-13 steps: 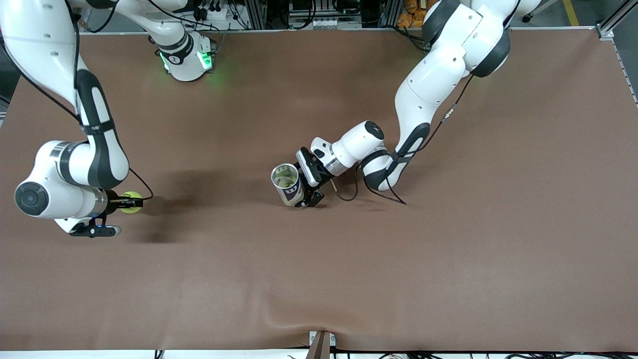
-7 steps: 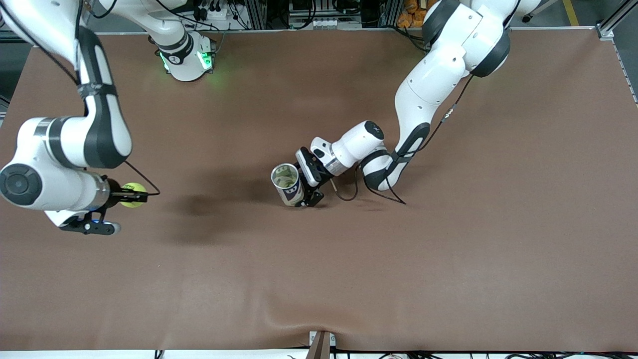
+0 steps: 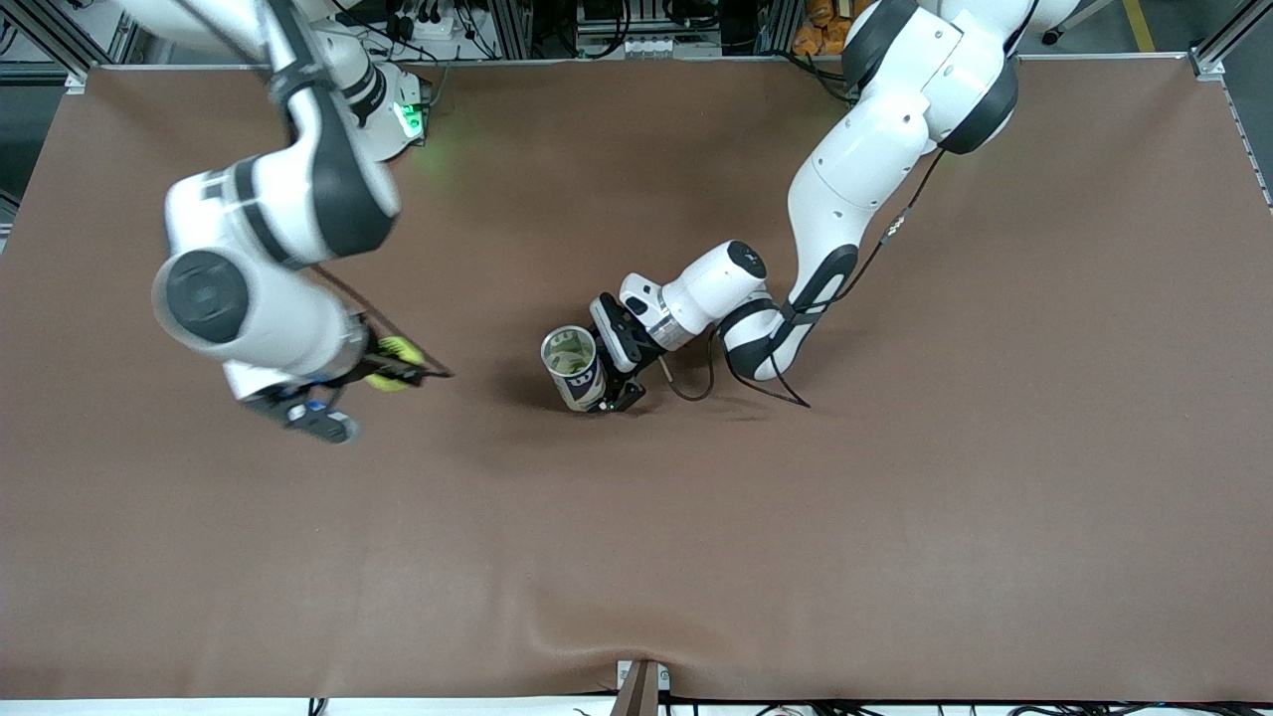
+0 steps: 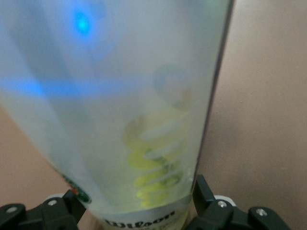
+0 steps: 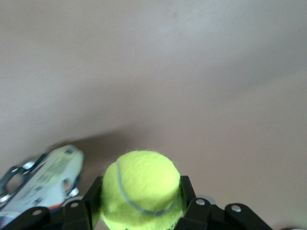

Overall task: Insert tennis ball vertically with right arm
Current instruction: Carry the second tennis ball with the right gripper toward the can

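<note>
Tennis ball: clamped in right gripper, airborne at frame's middle-left, short of can. Can: upright at centre, open-topped, clamped by left gripper. Status: pickup done; carry and vertical insertion outstanding.

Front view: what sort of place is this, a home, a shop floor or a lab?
Most likely a robotics lab bench: a brown-covered table, aluminium framing with cabling along its edge, the right gripper carrying a tennis ball, the left gripper holding a ball can.
</note>
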